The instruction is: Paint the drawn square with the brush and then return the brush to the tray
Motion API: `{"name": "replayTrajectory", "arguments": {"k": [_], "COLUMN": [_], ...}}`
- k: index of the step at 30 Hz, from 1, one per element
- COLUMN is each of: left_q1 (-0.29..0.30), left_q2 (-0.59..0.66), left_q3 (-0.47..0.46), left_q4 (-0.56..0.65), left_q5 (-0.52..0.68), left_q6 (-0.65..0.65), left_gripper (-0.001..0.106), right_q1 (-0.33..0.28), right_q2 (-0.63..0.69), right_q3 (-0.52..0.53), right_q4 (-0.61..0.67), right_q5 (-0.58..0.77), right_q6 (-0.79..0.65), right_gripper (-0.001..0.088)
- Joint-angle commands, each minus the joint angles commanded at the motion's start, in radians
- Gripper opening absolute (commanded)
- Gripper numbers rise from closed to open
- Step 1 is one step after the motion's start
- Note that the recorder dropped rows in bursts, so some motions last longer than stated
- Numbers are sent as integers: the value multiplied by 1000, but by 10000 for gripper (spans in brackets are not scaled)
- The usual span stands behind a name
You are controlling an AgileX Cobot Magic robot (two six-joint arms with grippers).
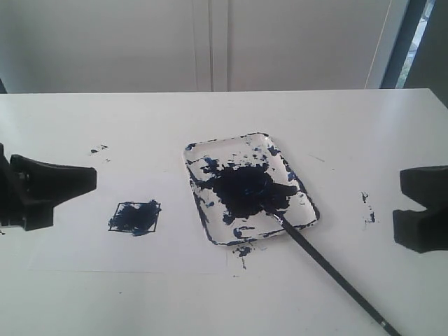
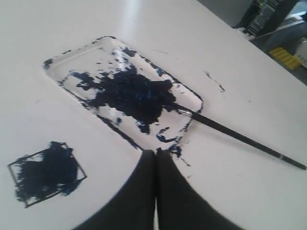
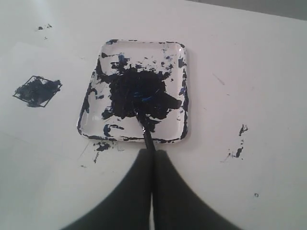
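Left end effector (image 2: 155, 154): shown with its jaws pressed together and nothing between them; it is held at the left edge of the worktop (image 1: 392, 126), well apart from the brush. A low sweep toward the middle is judged likely to drag across the paint.

Drawn square (image 1: 134, 217): found left of the tray, its interior smeared dark blue, with paint carried slightly past the pen line. If the paint is wet, it can be smudged further by any contact.

Tray (image 1: 224, 142): placed at centre and blotched with a large dark patch. It is light and shallow, so it may be shifted or tipped if the handle is pushed.

Brush (image 1: 329, 266): laid with its bristle end in the tray's paint patch; the handle is passed over the near rim and rests on the worktop toward the right. Only the tip is held by the tray, so the brush may be rolled off, or paint flicked, by a knock on the long overhang.

Paint specks (image 1: 368, 208): scattered right of the tray, where more may be added by a slipped brush.

Right end effector (image 3: 153, 154): seen fully closed and empty, at the right edge, apart from the handle. Its jaws must be parted before any re-grasp; otherwise the handle would be shoved aside.
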Motion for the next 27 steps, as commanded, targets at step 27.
{"name": "replayTrajectory", "arguments": {"k": [27], "left_q1": [0], "left_q2": [0], "left_q3": [0], "left_q4": [0], "left_q5": [346], "left_q6": [45], "left_gripper": [0], "right_q1": [0], "right_q2": [0], "right_q3": [2], "right_q4": [-73], "right_q5": [109], "right_q6": [14], "right_gripper": [0]}}
